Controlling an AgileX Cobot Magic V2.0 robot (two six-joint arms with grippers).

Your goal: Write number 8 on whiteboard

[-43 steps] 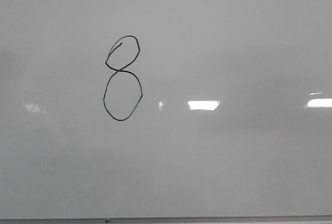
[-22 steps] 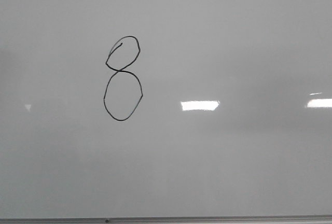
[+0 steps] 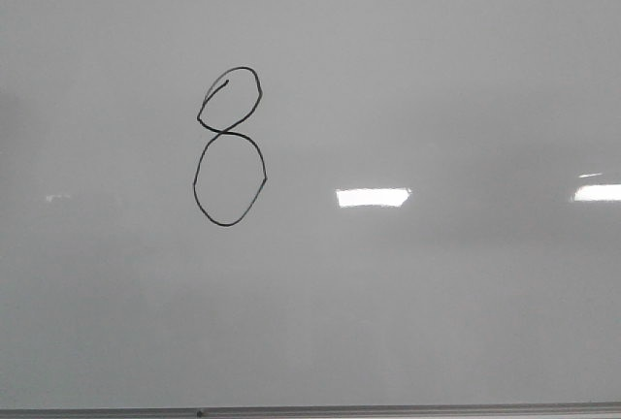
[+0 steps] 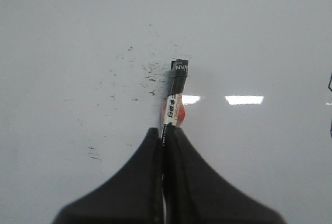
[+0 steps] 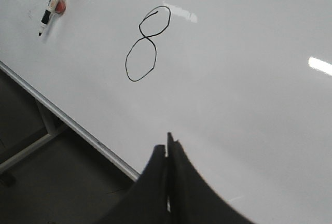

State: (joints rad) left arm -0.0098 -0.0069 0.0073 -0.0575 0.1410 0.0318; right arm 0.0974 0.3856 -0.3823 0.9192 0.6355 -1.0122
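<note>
The number 8 [image 3: 225, 132] is drawn in thin black line on the whiteboard [image 3: 437, 293], a small upper loop over a larger oval; it also shows in the right wrist view [image 5: 148, 37]. A black-capped marker [image 5: 52, 1] with a white label and a red spot lies free on the board, away from the figure. My left gripper [image 4: 165, 130] is shut, hovering over the marker [image 4: 176, 86], whose lower end is hidden behind the fingers. My right gripper [image 5: 167, 143] is shut on nothing, over the board near its frame. Neither gripper shows in the front view.
A thin grey metal frame [image 3: 388, 409] borders the board's near edge [image 5: 78, 125]; beyond it lies dark floor with a stand leg [image 5: 31, 149]. Black ink specks [image 4: 140, 71] dot the board beside the marker's cap. Bright light reflections [image 3: 374, 197] lie on the glossy surface.
The 8 is unchanged. Only the light reflections differ: the small glints at the left and beside the middle bright patch have faded.
</note>
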